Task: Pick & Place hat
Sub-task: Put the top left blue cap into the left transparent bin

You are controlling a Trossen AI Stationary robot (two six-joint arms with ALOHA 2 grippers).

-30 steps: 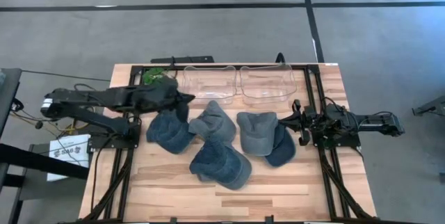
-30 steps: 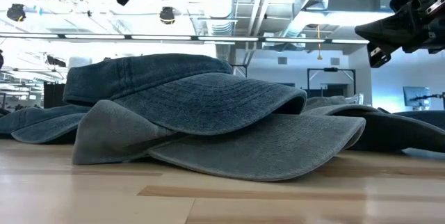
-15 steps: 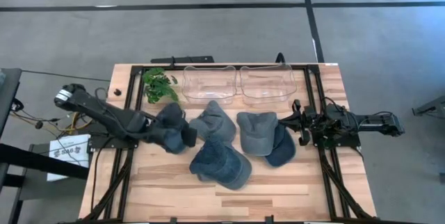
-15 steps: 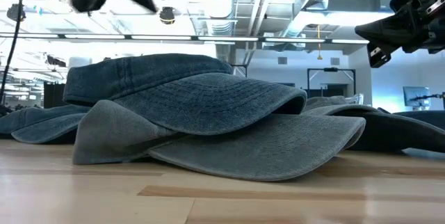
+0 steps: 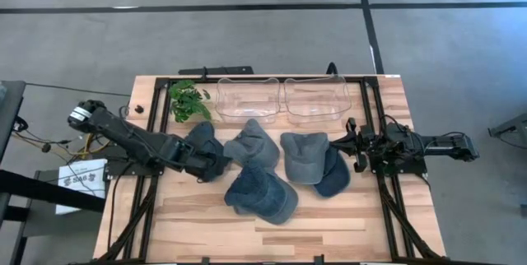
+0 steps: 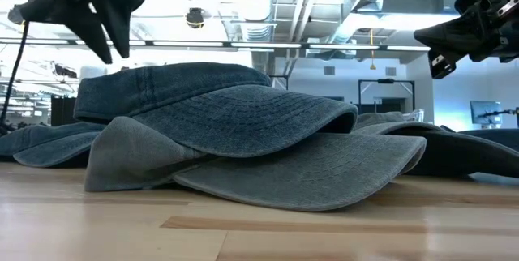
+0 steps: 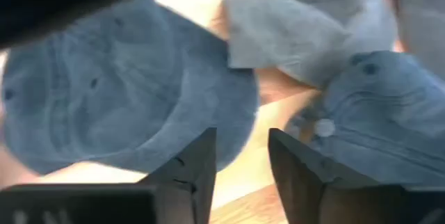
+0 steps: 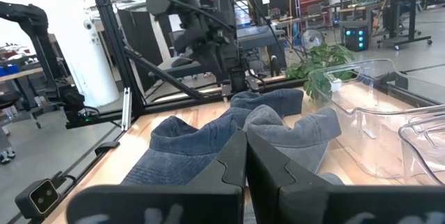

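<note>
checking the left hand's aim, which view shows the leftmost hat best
The high view: the leftmost hat shows in place with the left hand over its edge. The left wrist view shows its crown and brim on the left, blurred. The low view shows only its edge; the right wrist view sees it far off.

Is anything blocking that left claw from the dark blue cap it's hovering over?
Nothing visible. The left gripper hangs directly above the leftmost dark blue denim cap, jaws apart, with only air and a bit of wooden table beneath them.

wooden table | denim hats | two clear bins | plant
</note>
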